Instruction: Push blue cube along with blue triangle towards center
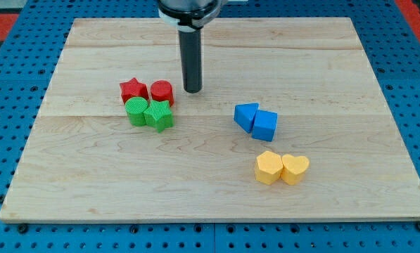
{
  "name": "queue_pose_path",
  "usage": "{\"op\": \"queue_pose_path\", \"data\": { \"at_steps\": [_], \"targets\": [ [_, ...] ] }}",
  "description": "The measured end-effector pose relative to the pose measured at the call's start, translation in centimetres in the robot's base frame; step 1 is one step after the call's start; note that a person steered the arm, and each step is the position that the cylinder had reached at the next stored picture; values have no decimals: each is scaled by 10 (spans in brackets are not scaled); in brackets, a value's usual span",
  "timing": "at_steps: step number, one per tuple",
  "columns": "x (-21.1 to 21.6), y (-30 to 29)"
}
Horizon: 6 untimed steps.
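Blue cube touching blue triangle, tip well apart

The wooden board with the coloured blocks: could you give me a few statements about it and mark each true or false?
1. The blue cube touches the blue triangle. True.
2. My tip is pressing against the blue pair. False: it stands apart from them, toward the view's upper left, beside the red cylinder.
3. The yellow blocks lie below the blue pair in the view. True.
4. The green star sits alone. False: it is bunched with the green cylinder, the red cylinder and the red star.
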<state>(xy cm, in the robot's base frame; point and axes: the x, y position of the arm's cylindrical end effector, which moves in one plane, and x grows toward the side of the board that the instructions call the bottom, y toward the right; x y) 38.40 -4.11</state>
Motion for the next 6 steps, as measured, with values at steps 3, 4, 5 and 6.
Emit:
{"op": "queue_pose_path", "data": {
  "at_steps": [3,4,5,6],
  "targets": [
    [-7,70],
    [33,167],
    [83,199],
    [87,112]
  ]
}}
